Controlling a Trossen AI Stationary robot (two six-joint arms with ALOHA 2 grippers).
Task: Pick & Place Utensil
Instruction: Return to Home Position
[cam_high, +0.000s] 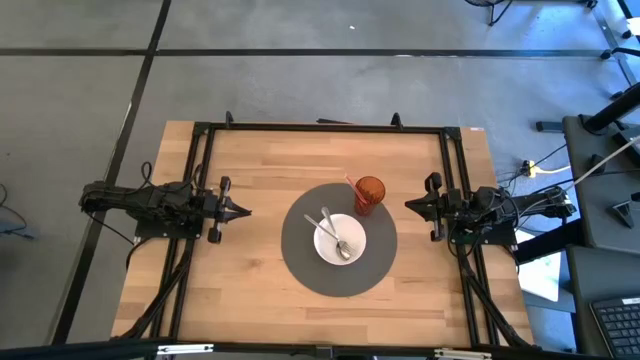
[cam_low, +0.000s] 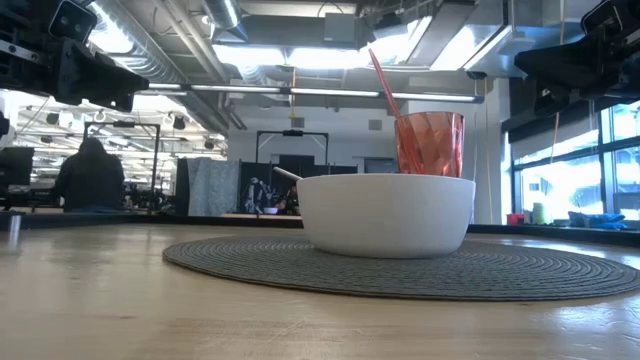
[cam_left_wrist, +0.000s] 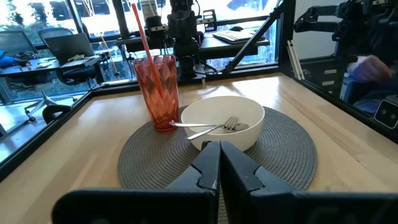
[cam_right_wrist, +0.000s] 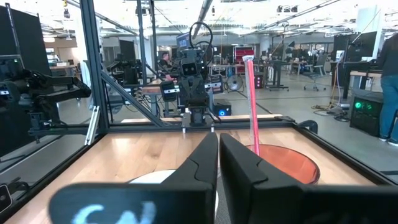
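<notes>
The left gripper is at the left side of the wooden table. Its arm is folded up high across that edge. The tip points right, at the round grey mat in the middle. Its two dark fingers are pressed together and hold nothing.

The white bowl sits in the middle of the mat. It is round, plain and smooth. Inside lie a silver fork and a silver spoon, both leaning on the bowl's side. The orange cup stands upright just beside the bowl, on its far right side, also on the mat. You can see through the cup. A thin red straw leans in it, with its top tipped to the left.

The high view shows the fork and spoon lying crossed. The low view hides them behind the bowl's wall; only one silver handle pokes over the left rim. That view also shows a person in dark clothes far off in the room on the left. It shows both arms up high, off the table.

The right gripper is at the right side of the table, pointing left at the mat. Its fingers are closed tight too, with nothing in them.
</notes>
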